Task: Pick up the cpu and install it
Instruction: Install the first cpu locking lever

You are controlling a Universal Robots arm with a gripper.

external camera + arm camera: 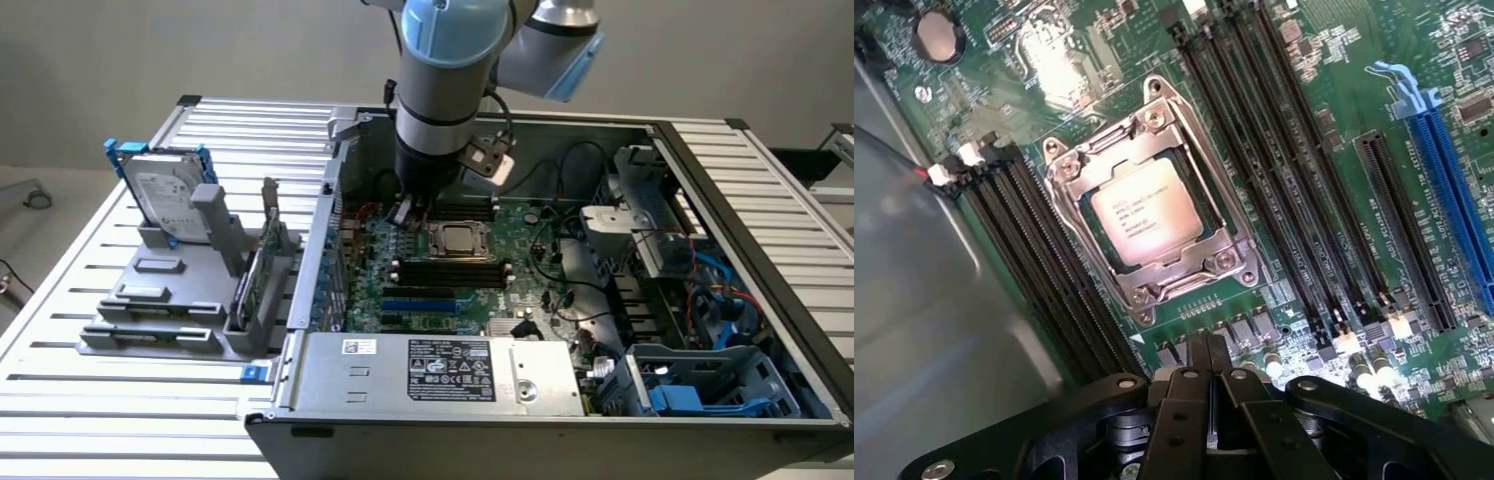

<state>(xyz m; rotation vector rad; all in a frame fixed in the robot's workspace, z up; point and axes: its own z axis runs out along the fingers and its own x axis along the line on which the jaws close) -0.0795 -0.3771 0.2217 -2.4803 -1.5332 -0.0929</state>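
Two fingers (1207, 362) pressed together, empty, near the cpu (1148, 212).

Silver arm (434, 110) with light-blue joint caps, black cable, black screw-studded claw (1206, 365).

The hand (1209, 362), fingers closed together, hangs inside the open computer case (747, 170) just above the green board (527, 270). At 3 o'clock of it in the exterior view lies the socket (457, 239) with the cpu (1149, 212) seated flat in it, nothing standing over it. Black memory slots (1294, 160) flank the socket on both sides, low and flush. At 9 o'clock the case wall (324, 240) rises close. Toward 6 o'clock the power supply box (434, 372) blocks the way; cables (707, 290) crowd the 3 o'clock bays.
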